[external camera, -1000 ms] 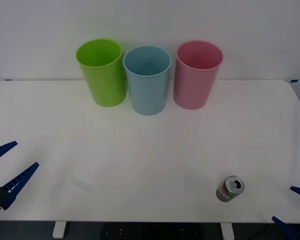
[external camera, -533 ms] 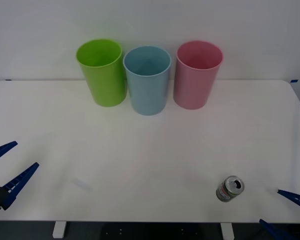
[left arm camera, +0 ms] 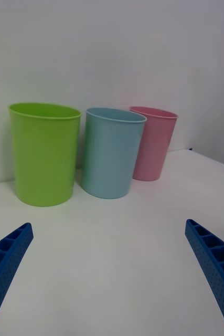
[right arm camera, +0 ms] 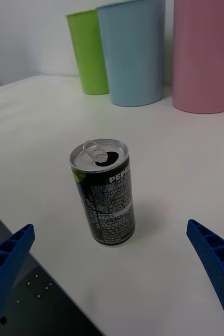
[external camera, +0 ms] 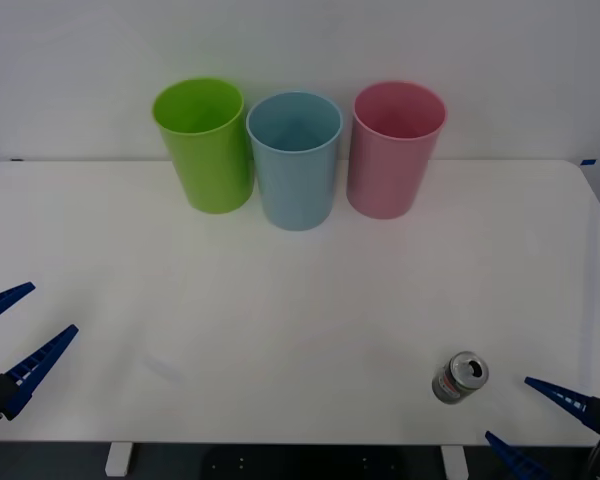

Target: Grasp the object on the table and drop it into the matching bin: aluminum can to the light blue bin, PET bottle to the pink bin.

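Can point(external camera: 460, 377) upright near the front right corner of the table point(external camera: 300, 290), axis vertical, silvery top and tab opening facing up, dark side toward the right wrist camera. Right gripper point(external camera: 545, 420) just beside it, low at the table's front right edge, fingers spread wide with nothing between them. From the right wrist view, can point(right arm camera: 104, 191) ahead of the open fingers and roughly centred between them, somewhat toward one finger (a small sideways correction may be needed before closing). Clearly the nearer arm; left gripper point(external camera: 15, 335) far off at the front left edge, also spread and empty, facing the bins.

Likely next: straight advance so the fingers flank the can at mid-height, then a squeeze across its round side. Risk, as a judgement: an off-centre approach could nudge the light can over, or off the nearby front edge.

Surface white, flat and bare around the can. Blue bin point(external camera: 295, 160) at the far side of the table, between the green bin point(external camera: 205, 145) and the pink bin point(external camera: 392, 150), all three in a close row, well apart from the can. Plain pale wall behind.
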Tool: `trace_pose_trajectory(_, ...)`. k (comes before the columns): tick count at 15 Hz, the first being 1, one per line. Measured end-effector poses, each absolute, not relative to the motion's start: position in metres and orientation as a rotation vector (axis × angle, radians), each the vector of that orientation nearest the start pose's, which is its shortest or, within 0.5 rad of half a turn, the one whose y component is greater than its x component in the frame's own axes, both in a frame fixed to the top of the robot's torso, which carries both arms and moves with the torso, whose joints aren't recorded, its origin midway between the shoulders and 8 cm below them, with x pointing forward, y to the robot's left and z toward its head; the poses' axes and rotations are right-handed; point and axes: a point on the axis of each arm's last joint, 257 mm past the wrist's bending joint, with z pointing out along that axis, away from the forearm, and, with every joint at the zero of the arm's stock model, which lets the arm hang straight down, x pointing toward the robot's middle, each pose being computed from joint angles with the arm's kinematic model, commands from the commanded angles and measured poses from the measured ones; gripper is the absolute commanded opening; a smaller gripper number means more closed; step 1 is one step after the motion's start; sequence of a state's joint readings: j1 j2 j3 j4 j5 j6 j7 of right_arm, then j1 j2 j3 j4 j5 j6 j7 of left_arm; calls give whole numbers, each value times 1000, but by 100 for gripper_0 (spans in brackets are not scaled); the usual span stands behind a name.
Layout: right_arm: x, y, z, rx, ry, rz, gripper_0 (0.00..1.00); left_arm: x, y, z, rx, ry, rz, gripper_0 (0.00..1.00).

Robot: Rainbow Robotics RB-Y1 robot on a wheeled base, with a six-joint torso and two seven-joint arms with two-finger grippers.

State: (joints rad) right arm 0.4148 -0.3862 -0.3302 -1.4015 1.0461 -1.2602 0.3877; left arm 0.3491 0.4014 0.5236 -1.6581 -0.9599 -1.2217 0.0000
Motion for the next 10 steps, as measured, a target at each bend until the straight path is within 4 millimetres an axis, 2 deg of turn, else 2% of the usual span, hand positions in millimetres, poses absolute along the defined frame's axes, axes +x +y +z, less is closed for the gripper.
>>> trace_pose_trajectory(10, 324, -254, -334, -630, 1605, 472, 100, 342, 330, -169, 465, 1441, -567, 100)
